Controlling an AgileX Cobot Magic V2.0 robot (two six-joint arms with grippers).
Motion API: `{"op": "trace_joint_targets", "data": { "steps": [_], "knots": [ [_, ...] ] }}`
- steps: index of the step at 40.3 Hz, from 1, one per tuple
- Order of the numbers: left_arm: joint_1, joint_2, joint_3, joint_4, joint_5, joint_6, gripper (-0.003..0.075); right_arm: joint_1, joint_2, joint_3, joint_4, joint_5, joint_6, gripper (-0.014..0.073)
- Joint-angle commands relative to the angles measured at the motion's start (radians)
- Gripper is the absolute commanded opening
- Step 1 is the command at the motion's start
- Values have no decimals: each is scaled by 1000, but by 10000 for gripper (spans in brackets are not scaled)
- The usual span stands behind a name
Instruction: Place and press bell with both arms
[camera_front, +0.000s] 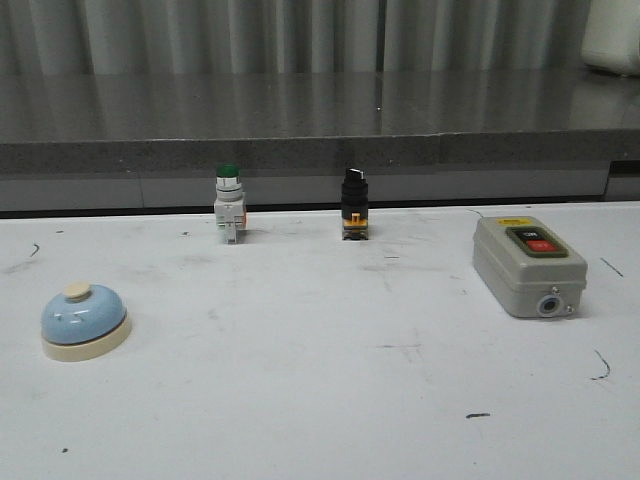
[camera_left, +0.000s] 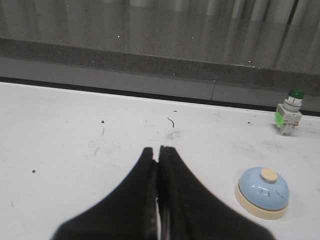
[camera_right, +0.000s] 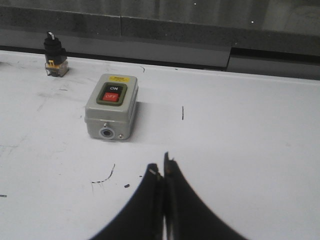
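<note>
Bell (camera_front: 85, 320) near-left on table (camera_front: 320, 400), upright, untouched. Left gripper (camera_left: 158, 152) nearer, fingers pressed together, bell just right of it. Right gripper (camera_right: 162, 170) also closed (facing switch box (camera_right: 111, 106)), well apart.

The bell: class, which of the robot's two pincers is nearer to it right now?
Left. The left pincer sits just beside the bell, which shows in its wrist view. The right pincer faces the grey switch box at the table's other side, with no bell in its view.
</note>
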Motion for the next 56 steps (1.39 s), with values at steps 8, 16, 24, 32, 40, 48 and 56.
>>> {"op": "trace_joint_targets", "data": {
  "steps": [8,16,24,32,40,48,56],
  "knots": [
    [2,-17,24,2,-90,-8,-20,-2,-16,-6,-5,-78,-6,-59],
    [2,-17,24,2,-90,-8,-20,-2,-16,-6,-5,-78,-6,-59],
    [2,-17,24,2,-90,-8,-20,-2,-16,-6,-5,-78,-6,-59],
    [2,-17,24,2,-90,-8,-20,-2,-16,-6,-5,-85,-6,-59],
    [2,-17,24,2,-90,-8,-20,-2,-16,-6,-5,-85,-6,-59],
    [2,-15,24,2,-142,-8,-20,-2,-16,-6,2,-98,-6,-59],
    [2,-15,-27,-3,-312,-10,-19,-2,-16,-47,57,-182,-6,-59]
  ]
}}
